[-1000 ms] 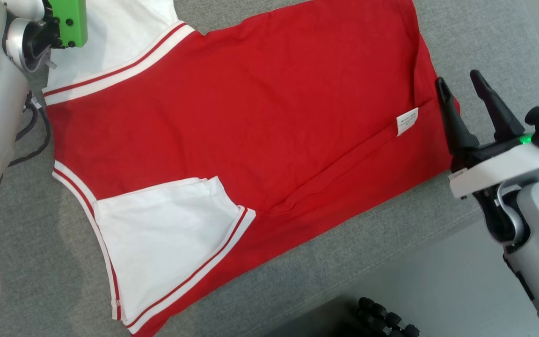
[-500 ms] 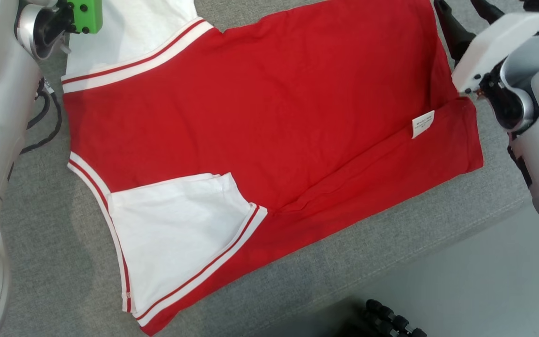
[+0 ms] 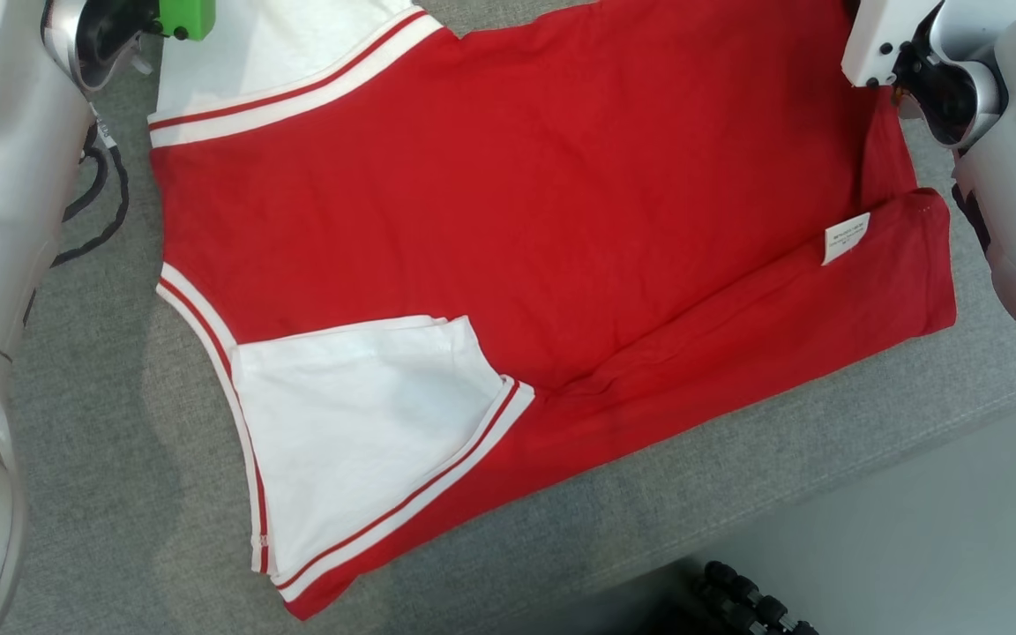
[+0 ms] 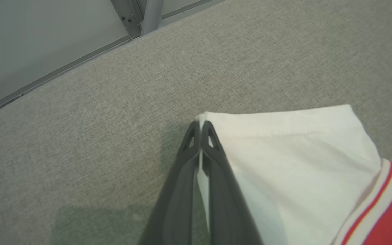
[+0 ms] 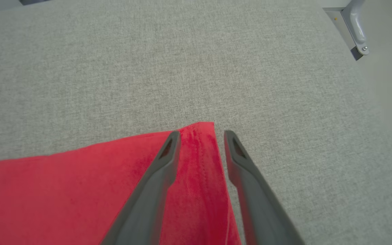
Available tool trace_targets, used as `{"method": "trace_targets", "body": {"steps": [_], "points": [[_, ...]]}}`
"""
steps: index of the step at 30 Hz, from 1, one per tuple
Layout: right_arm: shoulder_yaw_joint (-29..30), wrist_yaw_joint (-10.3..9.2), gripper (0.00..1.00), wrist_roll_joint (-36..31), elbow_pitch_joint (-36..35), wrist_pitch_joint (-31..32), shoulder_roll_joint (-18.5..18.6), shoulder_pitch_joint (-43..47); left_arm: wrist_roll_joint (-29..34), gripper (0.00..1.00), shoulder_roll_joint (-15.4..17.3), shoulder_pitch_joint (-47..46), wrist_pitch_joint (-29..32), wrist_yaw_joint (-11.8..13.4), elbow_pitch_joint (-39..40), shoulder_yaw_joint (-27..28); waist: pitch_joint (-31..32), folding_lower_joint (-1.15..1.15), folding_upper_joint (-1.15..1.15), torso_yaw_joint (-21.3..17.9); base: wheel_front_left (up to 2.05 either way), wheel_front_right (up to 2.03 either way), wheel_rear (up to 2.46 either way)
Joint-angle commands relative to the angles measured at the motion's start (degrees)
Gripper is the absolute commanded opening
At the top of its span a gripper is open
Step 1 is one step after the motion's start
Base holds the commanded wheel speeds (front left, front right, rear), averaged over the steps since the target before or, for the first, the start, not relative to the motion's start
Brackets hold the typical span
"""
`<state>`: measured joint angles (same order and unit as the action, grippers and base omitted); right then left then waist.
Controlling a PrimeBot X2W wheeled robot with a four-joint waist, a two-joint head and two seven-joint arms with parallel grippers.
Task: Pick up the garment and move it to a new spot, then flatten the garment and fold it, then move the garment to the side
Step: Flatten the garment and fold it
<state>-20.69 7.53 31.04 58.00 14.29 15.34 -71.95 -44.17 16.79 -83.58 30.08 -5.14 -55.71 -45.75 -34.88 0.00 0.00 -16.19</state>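
The garment [image 3: 517, 203], a red shirt with white sleeves and red-and-white striped trim, lies spread on the grey table [image 3: 93, 494], its near long edge folded over. In the left wrist view my left gripper [image 4: 200, 124] is shut on the edge of the white sleeve [image 4: 294, 153], and a sliver of cloth shows between the fingers. In the right wrist view my right gripper [image 5: 201, 136] stands open astride the garment's red far corner [image 5: 196, 163], one finger over the cloth and the other just off its edge. The head view shows both wrists at the top corners.
A white label [image 3: 845, 238] sits near the garment's right hem. The table's front edge [image 3: 825, 476] runs diagonally, with floor and a black ribbed part [image 3: 755, 604] beyond. A black cable [image 3: 98, 207] hangs by my left arm. Metal frame pieces [image 4: 138, 13] [image 5: 356, 27] stand past the table.
The head view has shifted, so the camera moved. My right arm travelled along the garment's right hem from its near corner to the far corner. The left gripper keeps its hold on the sleeve.
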Motion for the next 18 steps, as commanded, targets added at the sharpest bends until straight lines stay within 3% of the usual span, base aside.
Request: {"method": "trace_targets", "body": {"steps": [1, 2, 4, 14, 18], "points": [[0.0, -0.08, 0.64, 0.0, 2.0, 0.5, -0.5, -1.7, -0.3, 0.0, -0.2, -1.2, -0.4, -0.3, 0.4, -0.2, -0.4, 0.0, 0.0, 0.6, 0.0, 0.0, 0.0], [0.0, -0.08, 0.54, 0.0, 2.9, 0.4, -0.6, -2.3, -0.3, 0.0, -0.3, -1.2, -0.6, -0.4, 0.5, -0.3, -0.5, 0.0, 0.0, 0.7, 0.0, 0.0, 0.0], [0.3, -0.08, 0.47, 0.3, 5.1, 1.0, -0.7, -3.1, -0.4, 0.0, -0.5, -1.3, -0.6, -0.5, 0.7, -0.5, -0.5, 0.0, 0.0, 1.0, 0.0, 0.0, 0.0], [0.2, -0.08, 0.56, 1.1, 10.6, 1.5, -0.1, -5.7, -0.6, 0.0, -1.4, -1.7, -0.4, -0.9, 1.3, -1.4, -1.1, 0.0, 0.0, 2.1, 0.0, 0.0, 0.0], [-0.2, -0.08, 0.49, 1.2, 11.6, 1.0, 0.3, -6.4, -0.6, 0.0, -1.5, -2.0, -0.3, -1.1, 1.6, -1.7, -1.5, 0.0, 0.0, 2.7, 0.0, 0.0, 0.0]]}}
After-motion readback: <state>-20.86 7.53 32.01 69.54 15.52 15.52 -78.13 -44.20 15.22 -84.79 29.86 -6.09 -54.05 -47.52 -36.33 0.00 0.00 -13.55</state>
